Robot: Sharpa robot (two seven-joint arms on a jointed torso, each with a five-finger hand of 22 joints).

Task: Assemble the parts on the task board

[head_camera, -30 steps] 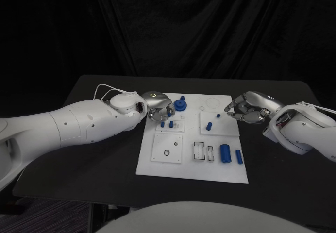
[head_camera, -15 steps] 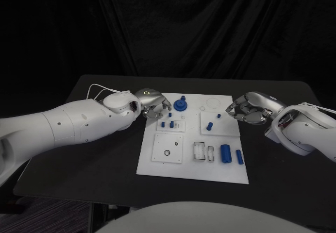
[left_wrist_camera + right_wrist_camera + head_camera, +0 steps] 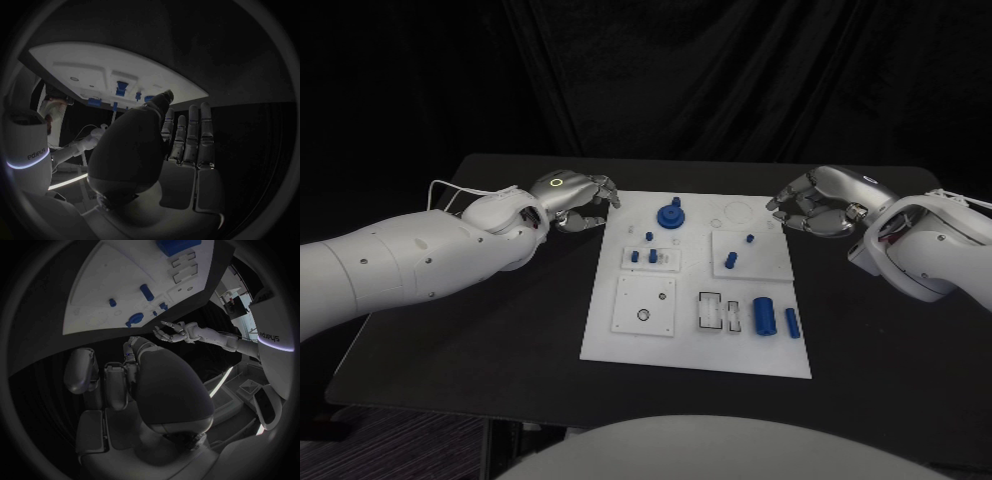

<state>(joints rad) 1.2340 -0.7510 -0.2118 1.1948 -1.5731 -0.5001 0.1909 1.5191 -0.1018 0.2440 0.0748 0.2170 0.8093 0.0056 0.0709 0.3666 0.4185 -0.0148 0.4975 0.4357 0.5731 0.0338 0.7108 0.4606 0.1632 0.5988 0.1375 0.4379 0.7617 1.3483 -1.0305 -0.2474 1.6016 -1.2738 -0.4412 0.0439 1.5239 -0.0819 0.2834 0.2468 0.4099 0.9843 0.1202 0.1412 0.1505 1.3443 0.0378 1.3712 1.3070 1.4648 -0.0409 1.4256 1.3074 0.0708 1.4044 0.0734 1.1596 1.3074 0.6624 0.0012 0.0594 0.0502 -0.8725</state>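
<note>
Both hands flank the task board (image 3: pixel 635 340), empty.

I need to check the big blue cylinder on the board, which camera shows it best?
The head view: the big blue cylinder lies in full sight on the task board, beside a thinner blue part. The right wrist view catches it cut off at the rim. In the left wrist view I cannot pick it out.

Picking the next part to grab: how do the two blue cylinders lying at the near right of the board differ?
The thick blue cylinder is much fatter and a little longer; the thin blue cylinder is slim. The thick one lies nearer the board's middle, the thin one closer to the task board's right edge. Both lie flat, roughly parallel, apart, untouched by either hand.
</note>
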